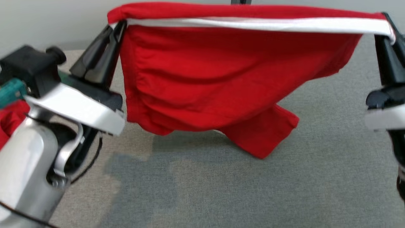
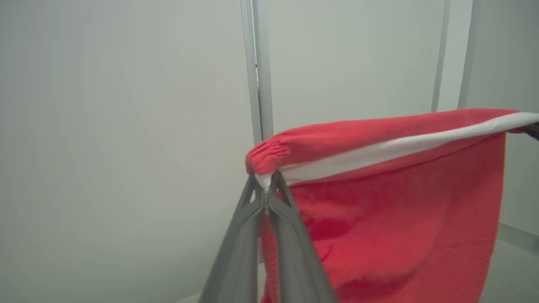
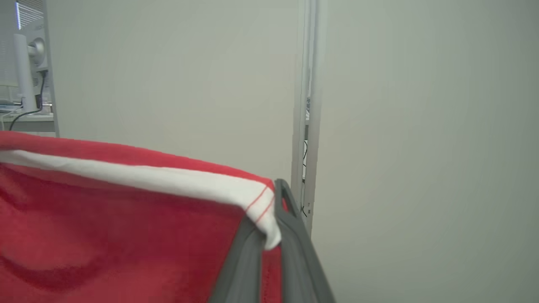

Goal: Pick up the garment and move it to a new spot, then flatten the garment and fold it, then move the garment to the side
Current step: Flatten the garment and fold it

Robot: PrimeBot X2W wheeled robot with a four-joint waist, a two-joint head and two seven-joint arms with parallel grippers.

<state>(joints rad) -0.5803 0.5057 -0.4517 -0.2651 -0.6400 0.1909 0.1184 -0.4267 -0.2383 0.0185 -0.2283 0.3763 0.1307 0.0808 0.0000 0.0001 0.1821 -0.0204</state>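
The red garment (image 1: 205,79) is hanging in the upper middle of the head view, stretched between the two grippers and lifted above the grey carpet (image 1: 253,190). A white band (image 1: 253,23) is running along its top edge, which is spanning most of the width of the frame. The body is draping down in folds, and one lower corner is dipping toward the centre of the picture; whether it is touching the carpet cannot be told.

The left gripper (image 1: 117,28) is reaching in from the left side of the frame. Its dark fingers are slanting up and to the right, pressed together and pinching the garment's upper left corner. The silver forearm (image 1: 25,171) is sitting in the lower left corner, angling up toward the cloth. In the left wrist view the left gripper (image 2: 266,187) is rising from the bottom centre and nipping the gathered end of the white band, with the garment (image 2: 400,202) spreading off to the right.

The right gripper (image 1: 387,23) is standing at the right edge, fingers pointing up, clamping the upper right corner. In the right wrist view the right gripper (image 3: 273,223) is squeezing the band's other end, the garment (image 3: 105,227) is lying across the lower left, and a pale wall (image 3: 421,147) is showing behind
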